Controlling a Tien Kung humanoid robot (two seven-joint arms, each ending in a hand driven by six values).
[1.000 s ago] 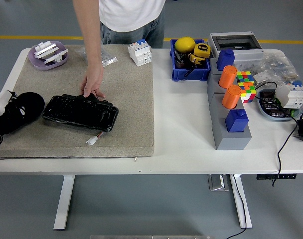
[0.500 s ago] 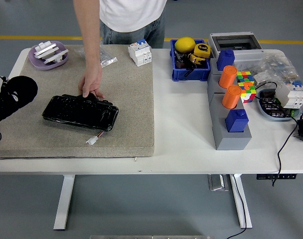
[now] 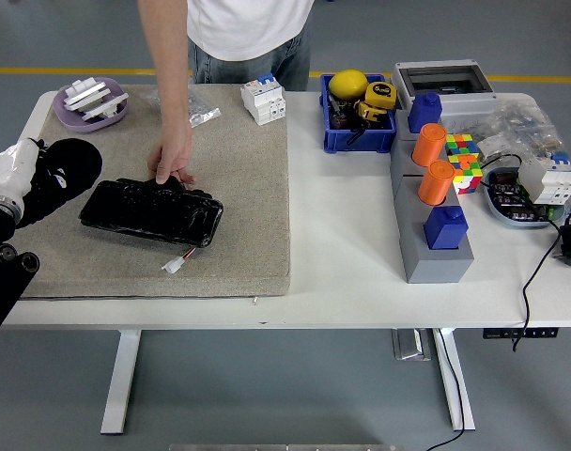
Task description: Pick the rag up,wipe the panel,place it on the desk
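At mat's left edge: rag [image 3: 58,171], black, bunched, carried in left hand [image 3: 23,183]; fingers wrapped in the cloth, closed on it as far as can be told, white wrist part showing behind. Held just left of panel [image 3: 150,210], apart from it or barely at its left end; cannot tell which.

Panel: black, glossy, long, lying flat and slightly skewed on mat [image 3: 239,188]; small white connector [image 3: 174,265] on a short lead at its near right corner. Steadied at far edge by person's hand [image 3: 173,160], fingertips on the top rim.

Step in hand, judged: bringing rag onto panel to wipe. For a good wipe: lower rag flat onto left end, press lightly, sweep along the long axis toward the right. Keep strokes clear of person's hand at the far rim. Stop short of the connector; snagging the lead likely to drag panel. Glossy face likely slick, so moderate pressure only, relying on person's hold to stop sliding.

Right hand: out of sight.

Beyond mat, not concerned: purple dish [image 3: 90,103] at far left corner, white breaker [image 3: 264,99] at far edge, blue bin [image 3: 358,113] with yellow items, grey block [image 3: 434,230] with orange cups [image 3: 430,144], cube [image 3: 461,155], cables at right. Bare desk [image 3: 342,272] right of mat suits setting rag down afterward.
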